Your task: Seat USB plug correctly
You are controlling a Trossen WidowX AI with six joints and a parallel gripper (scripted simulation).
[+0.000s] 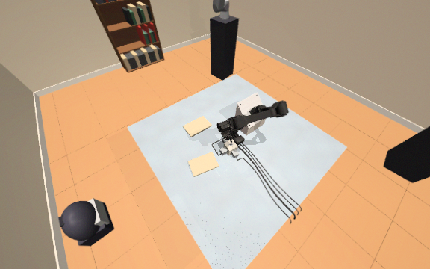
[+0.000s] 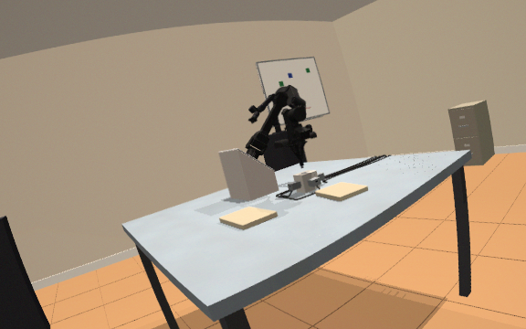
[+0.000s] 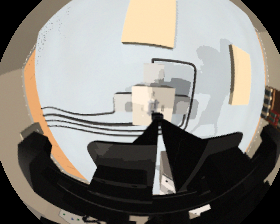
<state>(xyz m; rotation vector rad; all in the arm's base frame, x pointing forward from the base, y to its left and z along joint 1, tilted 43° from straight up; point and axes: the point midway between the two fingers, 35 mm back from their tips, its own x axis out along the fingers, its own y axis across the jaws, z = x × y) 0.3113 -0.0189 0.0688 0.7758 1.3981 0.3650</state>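
Wrist view gives the closest look at the power cube (image 1: 231,146) (image 2: 304,184) (image 3: 165,102), with pale grey plugs around its sides and the gripper (image 1: 231,140) (image 2: 303,164) (image 3: 159,123) over its top. The fingers are pinched together on a small dark thing at their tips, apparently the USB plug (image 3: 157,115); which way round it faces is too small to tell. Only the outside view shows the height: the fingertips point down just above the cube, with a sliver of light between. From overhead the arm (image 1: 256,116) (image 2: 269,120) hides the tips, but the black cables (image 1: 265,177) (image 2: 356,166) (image 3: 83,118) can be followed from beside the cube to their loose ends, well away from it.
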